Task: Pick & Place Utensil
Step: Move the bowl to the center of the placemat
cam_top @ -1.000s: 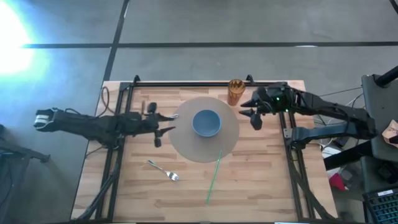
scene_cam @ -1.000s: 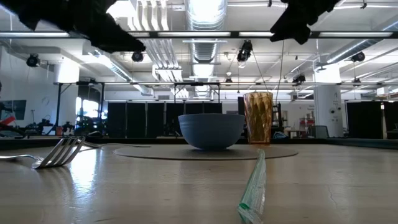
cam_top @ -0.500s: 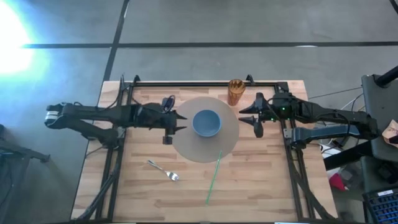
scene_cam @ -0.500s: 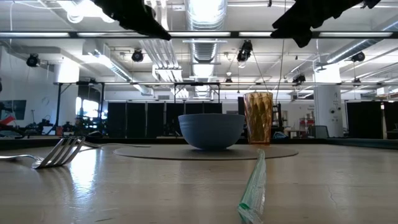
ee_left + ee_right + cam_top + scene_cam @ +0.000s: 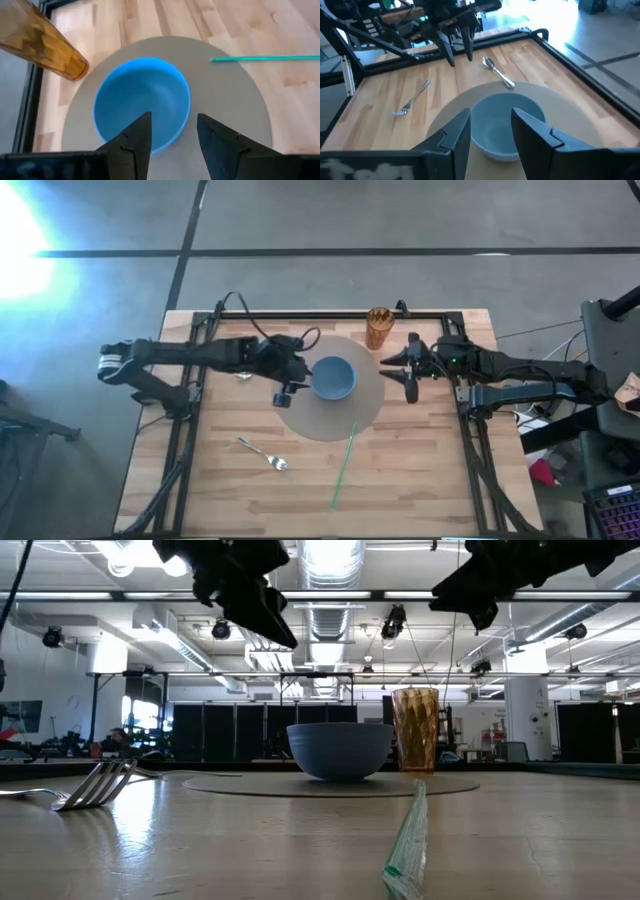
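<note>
Since the earlier frames the left gripper has travelled inward from the left side of the table to the left rim of the blue bowl; the right gripper has shifted only slightly and hangs off the bowl's right side. The objects on the table have not moved.

Left gripper: fingers spread apart, holding nothing, raised above the table surface in the low view, with the bowl directly ahead in the left wrist view.

Right gripper: fingers also apart and empty, raised, facing the bowl across the round grey mat.

Utensil positions:
- Fork — lies flat on the wood near the front-left of the table, well apart from both grippers, off the mat.
- Spoon — lies on the wood just beside the mat's left edge, beneath the left arm; mostly hidden in the high view.
- Green straw — lies on the table in front of the mat, its upper end at the mat's edge.

The bowl sits at the centre of the mat. An amber cup stands upright near the rear edge of the table, just beyond the mat.
</note>
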